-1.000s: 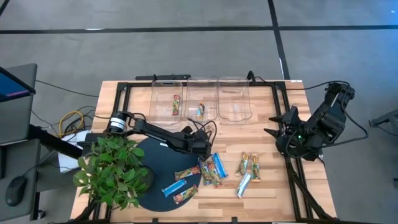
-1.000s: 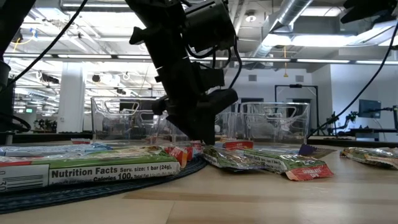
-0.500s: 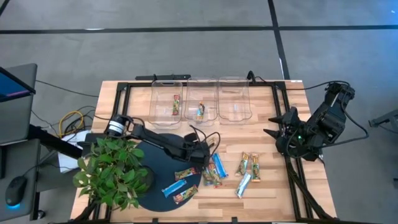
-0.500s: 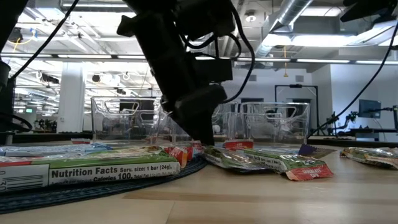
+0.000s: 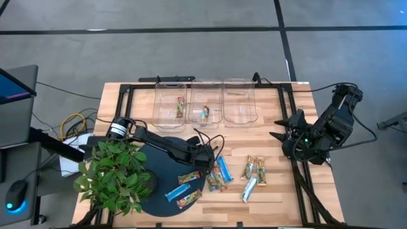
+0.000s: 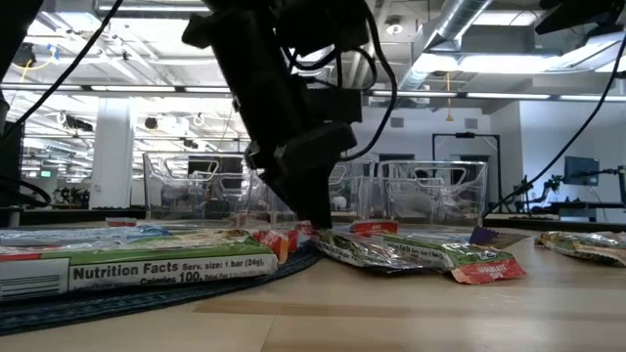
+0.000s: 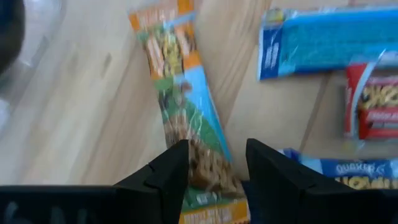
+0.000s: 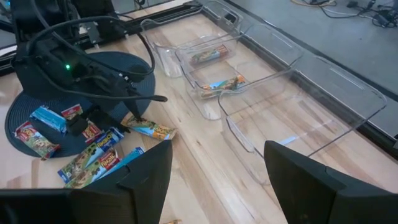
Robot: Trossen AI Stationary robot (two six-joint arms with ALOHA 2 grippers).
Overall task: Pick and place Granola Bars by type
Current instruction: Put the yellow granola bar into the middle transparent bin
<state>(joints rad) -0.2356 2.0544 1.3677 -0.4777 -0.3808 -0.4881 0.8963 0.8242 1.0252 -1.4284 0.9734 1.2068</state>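
Partly, left end effector (image 7: 214, 163) hides orange-green bar (image 7: 186, 112).

Even, bright overhead light fills the high view, and shadows under the plant (image 5: 114, 175) at lower left are soft. In the low view, ceiling strip lights glare across the upper frame, leaving the arm (image 6: 284, 108) at centre a dark silhouette and the nearest wrapper (image 6: 137, 272) at lower left soft. The left wrist view is blurred throughout, its orange and green bar (image 7: 186, 118) smeared.

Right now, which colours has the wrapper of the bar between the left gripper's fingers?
The granola bar wrapper is orange, green and light blue; the left wrist view shows it best.
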